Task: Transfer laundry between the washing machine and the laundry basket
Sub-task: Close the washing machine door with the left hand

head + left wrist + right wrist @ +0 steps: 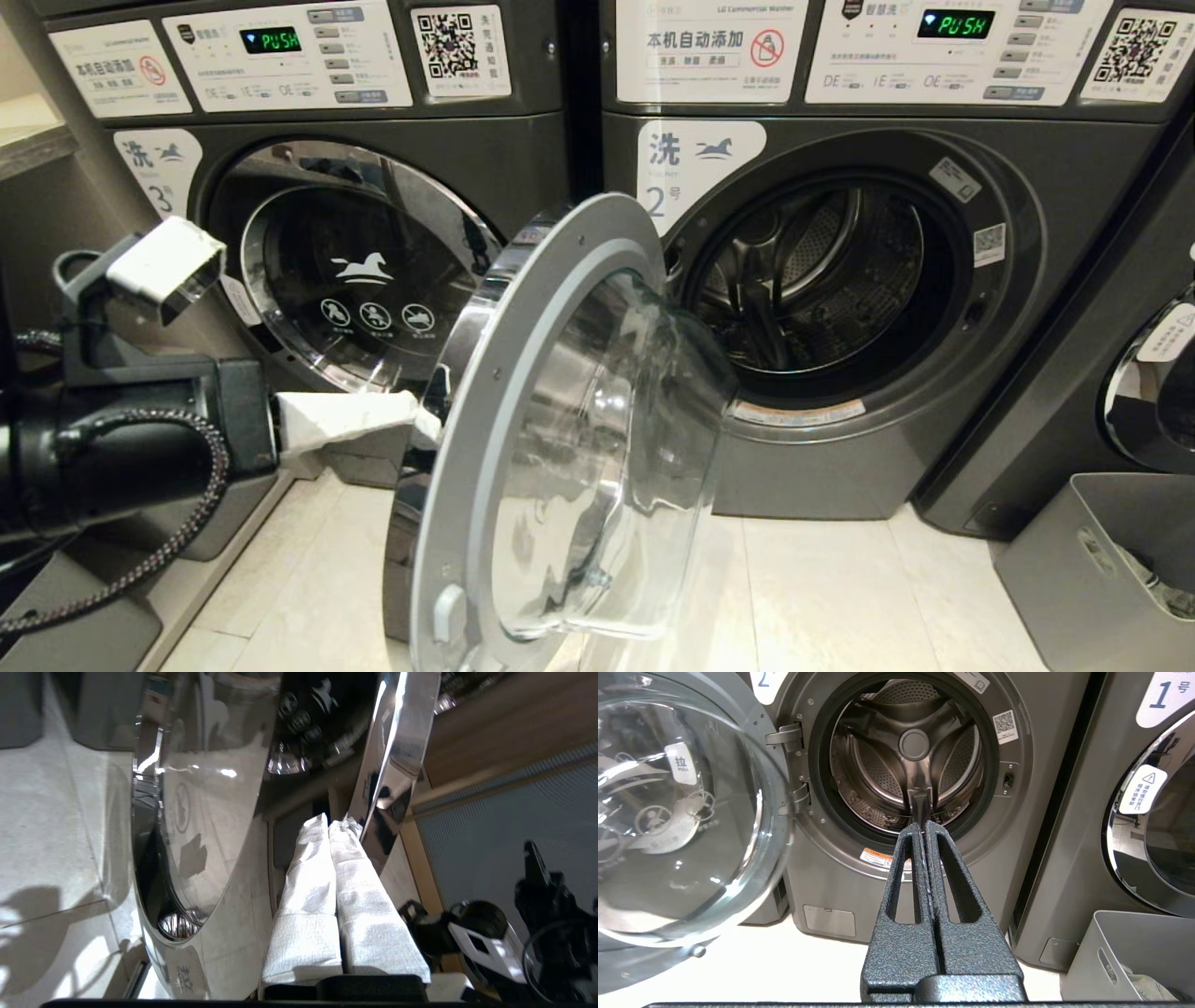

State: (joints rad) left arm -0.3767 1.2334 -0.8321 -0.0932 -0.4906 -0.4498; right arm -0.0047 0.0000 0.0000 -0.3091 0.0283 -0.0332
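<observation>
**Two washers shut, middle one open – both grippers pressed together, empty**

Three front-loaders in a row; washing machine no. 2 (840, 280) has its door (551, 439) swung wide toward the robot's left, glass bowl facing the camera. Drum (915, 760) looks bare, no clothes seen inside. Machine no. 3 (355, 271) on the left and no. 1 (1153, 812) on the right w/ doors closed.

Left gripper (411, 415), fingers wrapped in white cloth, pressed together w/ nothing between them. It sits low, just behind the open door's outer chrome rim, between that door and machine no. 3. Wrist view shows the tips (334, 823) right beside the chrome rim; contact can't be told.

Right gripper (923, 828): dark textured fingers pressed together, empty, pointing at the open drum from well back, over the pale tile floor (784, 961).

Laundry basket (1083, 560), grey plastic, on the floor at the robot's right in front of machine no. 1. A bit of grey laundry (1143, 989) shows inside it.
</observation>
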